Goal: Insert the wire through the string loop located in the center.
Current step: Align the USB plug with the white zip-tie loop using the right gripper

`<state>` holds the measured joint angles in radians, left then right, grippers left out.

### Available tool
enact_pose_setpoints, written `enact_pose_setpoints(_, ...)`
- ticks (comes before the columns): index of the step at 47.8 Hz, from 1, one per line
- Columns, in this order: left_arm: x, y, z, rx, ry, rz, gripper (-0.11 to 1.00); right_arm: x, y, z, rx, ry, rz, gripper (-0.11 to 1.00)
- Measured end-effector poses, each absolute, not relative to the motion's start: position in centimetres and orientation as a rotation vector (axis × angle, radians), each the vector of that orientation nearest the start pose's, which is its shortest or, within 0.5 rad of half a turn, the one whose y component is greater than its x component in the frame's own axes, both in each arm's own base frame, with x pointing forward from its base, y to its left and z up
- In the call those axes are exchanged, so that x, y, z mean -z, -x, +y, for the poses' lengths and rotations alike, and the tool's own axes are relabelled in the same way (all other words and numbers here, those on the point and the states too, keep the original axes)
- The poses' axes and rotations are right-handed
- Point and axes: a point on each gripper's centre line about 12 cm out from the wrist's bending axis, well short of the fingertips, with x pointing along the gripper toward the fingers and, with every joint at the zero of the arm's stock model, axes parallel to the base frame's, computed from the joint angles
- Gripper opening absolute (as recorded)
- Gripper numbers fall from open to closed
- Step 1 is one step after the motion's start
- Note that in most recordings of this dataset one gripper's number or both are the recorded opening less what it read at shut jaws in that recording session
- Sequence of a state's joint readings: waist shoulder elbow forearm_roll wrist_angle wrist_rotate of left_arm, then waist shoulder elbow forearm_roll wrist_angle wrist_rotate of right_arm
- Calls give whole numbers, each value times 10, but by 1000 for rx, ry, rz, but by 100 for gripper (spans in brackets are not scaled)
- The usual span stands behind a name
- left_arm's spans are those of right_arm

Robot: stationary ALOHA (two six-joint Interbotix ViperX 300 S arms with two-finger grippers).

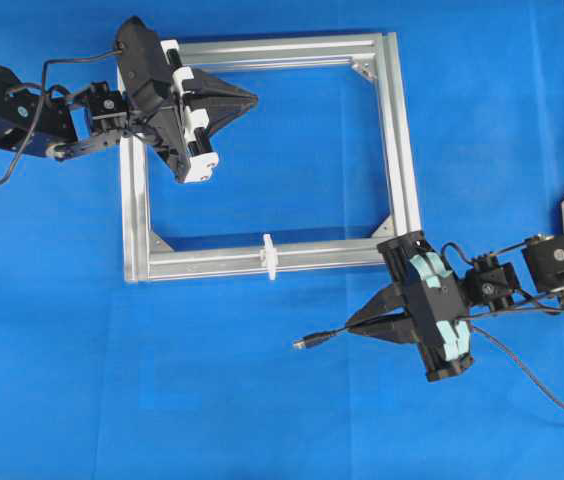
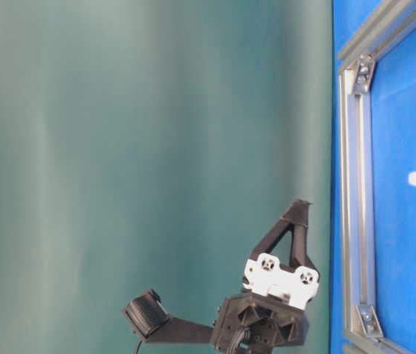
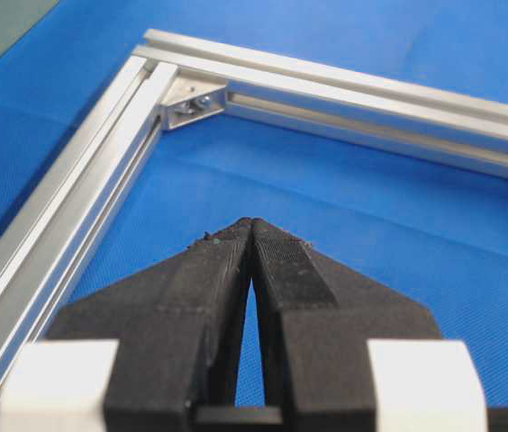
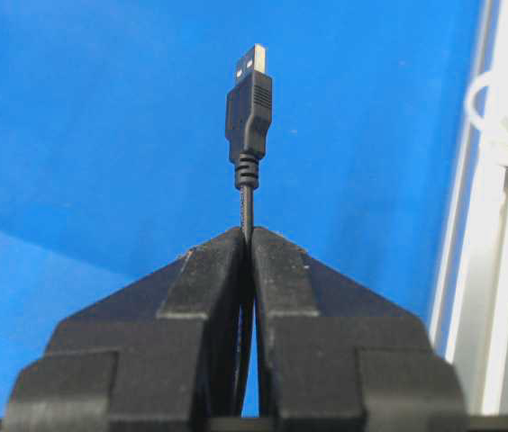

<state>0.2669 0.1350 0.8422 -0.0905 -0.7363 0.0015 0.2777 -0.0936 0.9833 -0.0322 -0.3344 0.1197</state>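
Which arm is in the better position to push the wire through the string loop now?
The right. Its gripper already holds the wire, plug forward, near the string loop on the frame. The left gripper is shut on nothing at the far side.

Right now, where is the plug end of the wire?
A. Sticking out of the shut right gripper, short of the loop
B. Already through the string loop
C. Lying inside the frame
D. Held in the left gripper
A: the right gripper is shut on the wire, whose plug points forward, outside the frame and away from the string loop.
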Motion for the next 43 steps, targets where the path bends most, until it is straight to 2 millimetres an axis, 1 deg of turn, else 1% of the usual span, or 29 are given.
enact_pose_setpoints(8,-139,-366,108,-334,93,233,0,-135,-312,71,-197,-33,565,-2)
enact_pose_setpoints(18,-138,-366,107,-333,93,235,0,-134,-316,42,-107,-61,568,-2)
enact_pose_setpoints(25,-138,-365,107,-334,93,236,0,-133,-317,30,-70,-70,573,-2)
enact_pose_setpoints(32,-138,-366,107,-333,93,236,0,-131,-315,22,-46,-77,578,-2)
enact_pose_setpoints(43,-138,-366,107,-333,93,236,0,-131,-316,22,-45,-78,578,-2)
